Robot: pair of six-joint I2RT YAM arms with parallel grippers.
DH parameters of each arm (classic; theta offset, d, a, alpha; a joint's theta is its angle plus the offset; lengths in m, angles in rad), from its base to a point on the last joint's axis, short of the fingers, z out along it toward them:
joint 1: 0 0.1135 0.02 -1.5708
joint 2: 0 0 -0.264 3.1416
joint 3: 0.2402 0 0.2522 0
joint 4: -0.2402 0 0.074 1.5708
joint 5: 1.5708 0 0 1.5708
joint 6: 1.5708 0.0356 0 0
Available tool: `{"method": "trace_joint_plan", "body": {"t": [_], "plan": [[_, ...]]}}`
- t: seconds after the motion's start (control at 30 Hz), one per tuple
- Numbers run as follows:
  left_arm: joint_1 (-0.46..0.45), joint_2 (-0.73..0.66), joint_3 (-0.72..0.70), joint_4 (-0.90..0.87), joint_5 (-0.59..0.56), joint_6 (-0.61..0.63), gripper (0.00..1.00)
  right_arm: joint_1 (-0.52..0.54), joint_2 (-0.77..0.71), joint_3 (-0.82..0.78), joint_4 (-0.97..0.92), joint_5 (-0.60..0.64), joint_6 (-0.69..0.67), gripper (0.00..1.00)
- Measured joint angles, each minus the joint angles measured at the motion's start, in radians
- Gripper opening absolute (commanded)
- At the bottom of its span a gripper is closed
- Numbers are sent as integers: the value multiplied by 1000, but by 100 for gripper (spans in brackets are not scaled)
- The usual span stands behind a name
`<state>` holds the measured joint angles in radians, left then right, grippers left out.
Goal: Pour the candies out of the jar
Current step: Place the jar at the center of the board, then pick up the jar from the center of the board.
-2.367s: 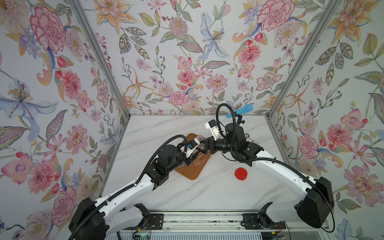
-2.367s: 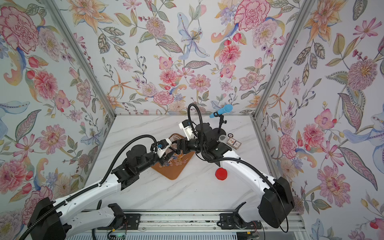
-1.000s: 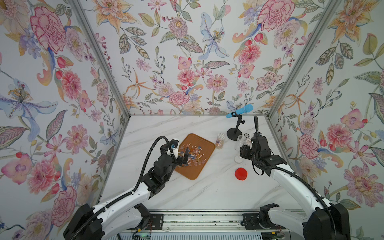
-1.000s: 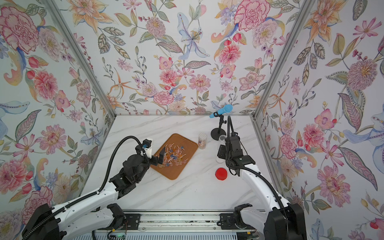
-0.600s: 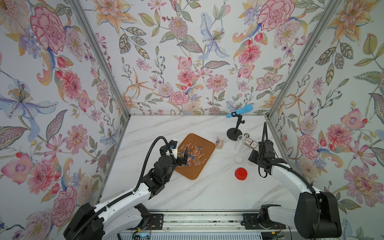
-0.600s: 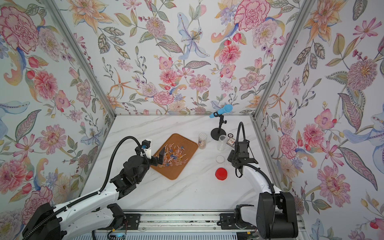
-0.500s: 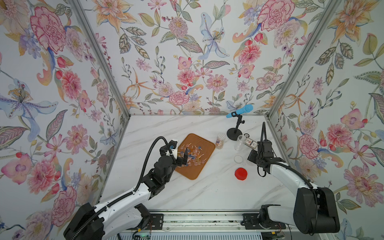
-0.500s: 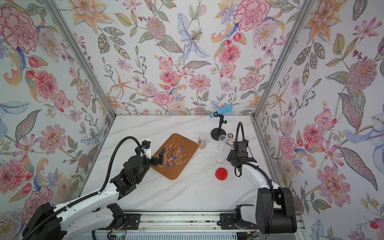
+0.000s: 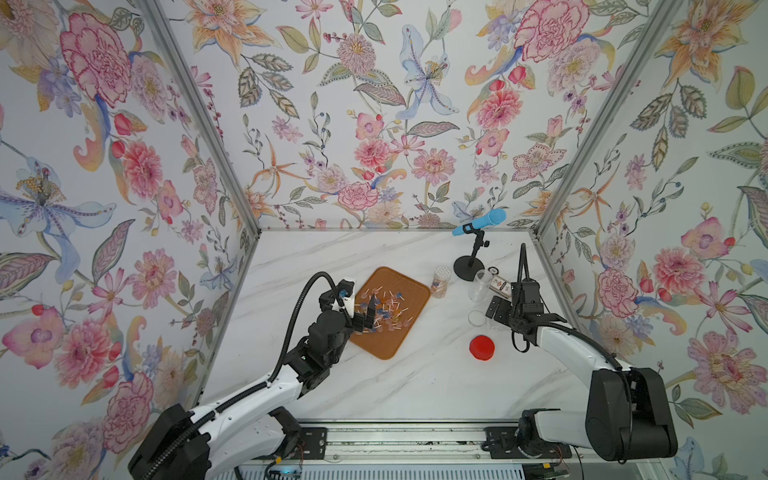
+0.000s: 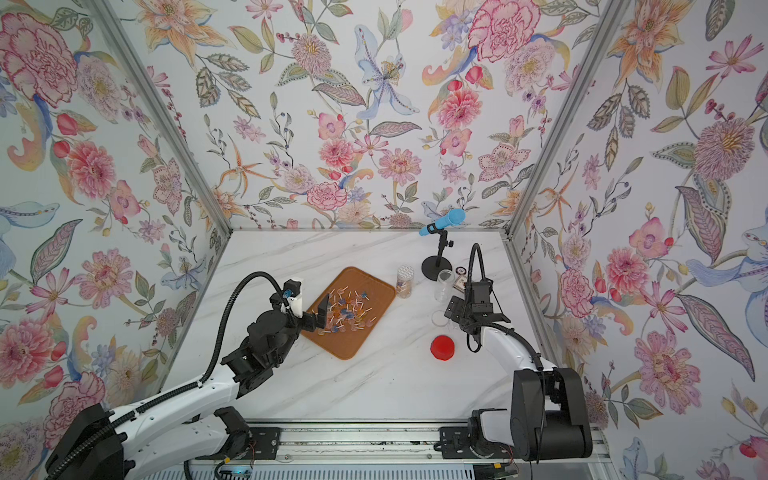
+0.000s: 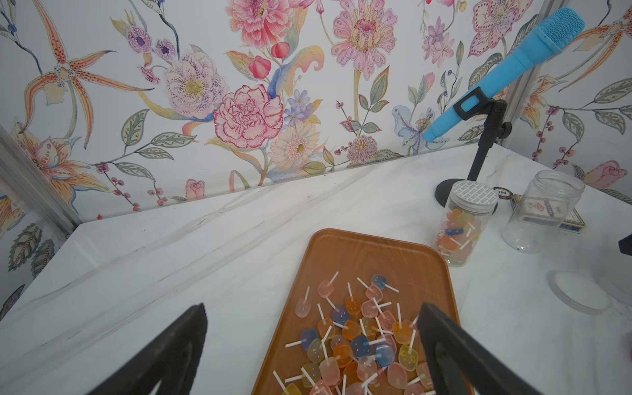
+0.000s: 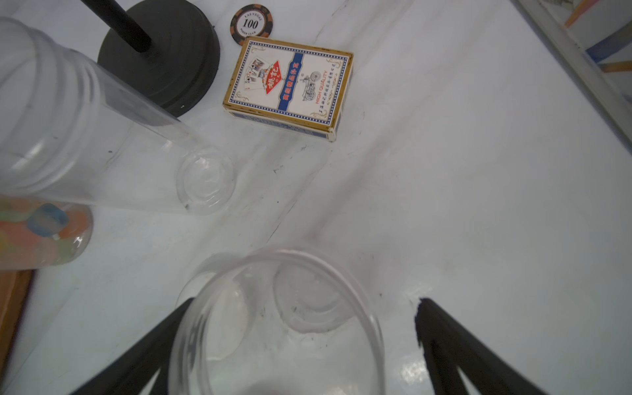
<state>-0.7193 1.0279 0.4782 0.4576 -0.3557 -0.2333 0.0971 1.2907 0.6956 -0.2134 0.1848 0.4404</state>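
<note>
My left gripper (image 11: 313, 307) hangs with its fingers spread wide and nothing between them. One finger is over the bare table (image 9: 415, 382), the other over the brown tray (image 9: 392, 343), at the end nearest my left arm. The candies (image 9: 386, 311) lie loose in a heap on the tray, under and just ahead of that gripper: orange, pink, blue and yellow heads on white sticks. Beyond the tray's far corner, well ahead of the gripper, stands a capped jar (image 9: 439, 282) with more such sweets inside. Just past it is a blue microphone (image 9: 480, 224) on a stand.

Between the tray and my right gripper (image 12: 304, 304) a clear lid (image 9: 477, 318) lies flat on the table, with a red lid (image 9: 482, 347) back toward my base. My right gripper is opened wide too, its fingers on either side of the jar (image 12: 290, 254), which stands empty with its mouth up toward my wrist. One finger is close against the jar's wall, though I cannot tell if it touches. The other stands clear of it, so I have no grip. Ahead of this gripper are another empty jar (image 9: 478, 284), a box of playing cards (image 12: 290, 85) and a poker chip (image 12: 250, 24).
</note>
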Motion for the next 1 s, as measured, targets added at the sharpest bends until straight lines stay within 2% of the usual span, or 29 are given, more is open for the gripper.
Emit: {"method": "trace_joint_plan", "body": {"t": [0.2,0.37,0.6,0.8,1.0], "plan": [[87,-2,-40,40,22,-64,99,67,-159,107,-76,23,-35,100],[169,-8,-87,55,64,-126,99,181,-166,238,-95,26,-49,99],[227,-48,-113,60,115,-186,99,324,98,470,-114,-21,-78,94],[241,-100,-132,35,124,-208,99,335,352,617,-137,-53,-92,90],[243,-129,-134,-14,123,-220,99,335,529,738,-144,-72,-102,84]]}}
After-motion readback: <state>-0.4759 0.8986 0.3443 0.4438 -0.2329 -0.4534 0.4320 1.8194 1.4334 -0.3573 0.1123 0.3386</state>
